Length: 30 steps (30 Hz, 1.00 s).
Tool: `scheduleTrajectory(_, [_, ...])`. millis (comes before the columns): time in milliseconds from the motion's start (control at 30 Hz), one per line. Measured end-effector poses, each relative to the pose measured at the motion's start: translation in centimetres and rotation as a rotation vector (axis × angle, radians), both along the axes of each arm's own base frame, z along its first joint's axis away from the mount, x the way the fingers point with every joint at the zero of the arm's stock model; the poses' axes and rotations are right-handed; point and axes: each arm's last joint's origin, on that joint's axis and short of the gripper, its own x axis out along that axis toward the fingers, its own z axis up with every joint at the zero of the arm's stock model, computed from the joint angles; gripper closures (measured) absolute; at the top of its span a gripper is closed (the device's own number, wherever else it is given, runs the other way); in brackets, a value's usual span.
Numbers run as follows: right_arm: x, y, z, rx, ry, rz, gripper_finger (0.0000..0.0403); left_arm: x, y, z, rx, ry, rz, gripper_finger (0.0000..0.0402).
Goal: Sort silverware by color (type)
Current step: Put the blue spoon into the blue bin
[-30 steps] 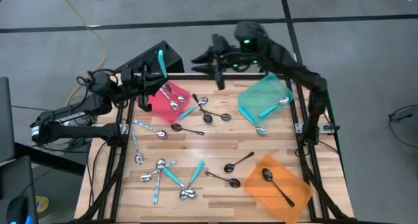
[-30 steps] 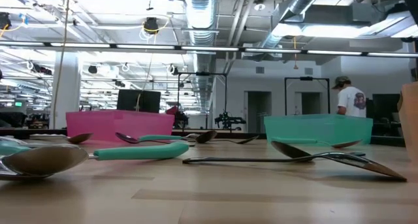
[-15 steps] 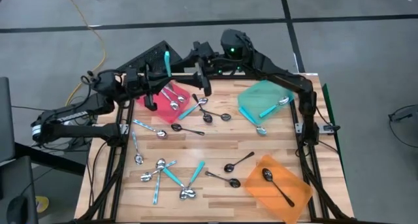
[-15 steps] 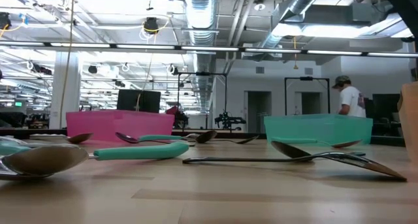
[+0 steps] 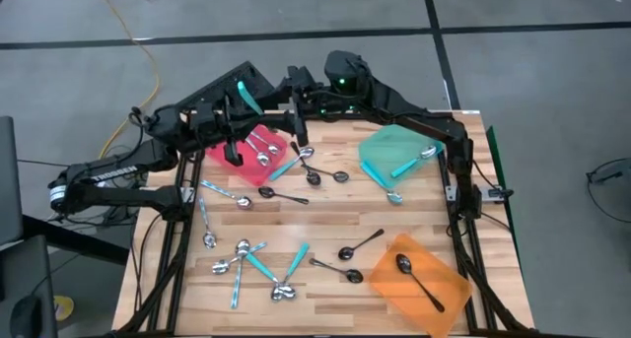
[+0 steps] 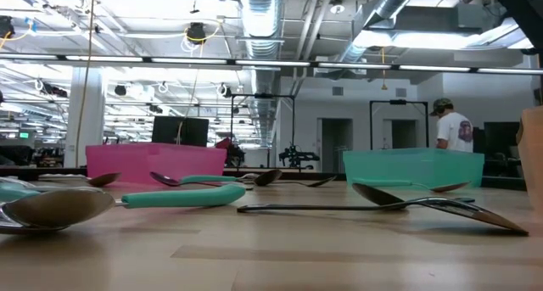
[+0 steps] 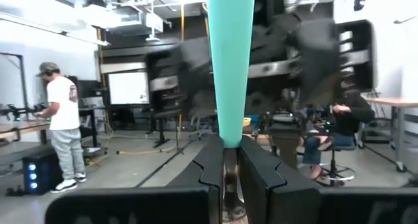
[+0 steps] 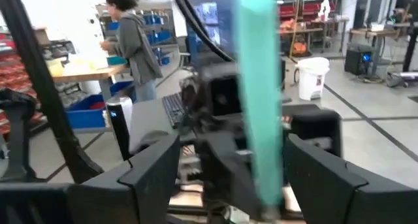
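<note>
Our left claw (image 7: pixel 225 160) is clamped on a teal-handled silver spoon (image 5: pixel 244 95), held upright above the bench's (image 5: pixel 325 235) far edge by the red translucent tray (image 5: pixel 237 161). Our right claw (image 8: pixel 232 178) faces it, fingers spread wide around the handle. If they close off-centre, we judge the spoon could twist loose and drop.

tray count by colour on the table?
red translucent square tray: 1
teal translucent square tray: 1
orange translucent square tray: 1
Total: 3
</note>
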Motion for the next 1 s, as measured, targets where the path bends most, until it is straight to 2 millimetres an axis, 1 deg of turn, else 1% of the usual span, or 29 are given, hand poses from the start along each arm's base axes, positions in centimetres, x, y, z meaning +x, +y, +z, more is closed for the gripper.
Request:
scheduleTrajectory(133, [0.0,-0.4,-0.2,0.002,0.010,-0.036,0.0111,0.0,0.0,0.0,0.000,0.003,-0.005,0.0391])
scheduleTrajectory(233, [-0.1,-0.6,0.0,-0.003,-0.009,-0.039,0.0111,0.0,0.0,0.0,0.003,0.004,-0.017,0.0391])
scheduleTrajectory(400, [-0.1,-0.6,-0.1,0.001,0.010,-0.030,0.0111,0.1,-0.1,-0.1,-0.001,0.009,-0.030,0.0391])
scheduleTrajectory(567, [0.7,0.1,-1.0,0.009,0.049,0.009,0.0111,0.1,-0.1,-0.2,-0.003,0.017,-0.040,0.0391])
scheduleTrajectory(633, [1.3,0.5,-1.6,0.011,0.058,0.021,0.0111,0.2,-0.1,-0.3,-0.012,0.032,-0.045,0.0391])
scheduleTrajectory(800, [1.6,0.5,-2.1,0.041,0.084,0.022,0.0112,0.3,0.0,-0.7,-0.035,0.067,-0.048,0.0391])
scheduleTrajectory(900, [1.5,0.5,-1.9,0.039,0.073,0.021,0.0119,0.3,-0.1,-0.7,-0.040,0.067,-0.049,0.0391])
scheduleTrajectory(1000, [1.5,0.5,-1.9,0.067,0.081,0.018,0.0139,0.3,-0.1,-0.8,-0.042,0.072,-0.050,0.0391])
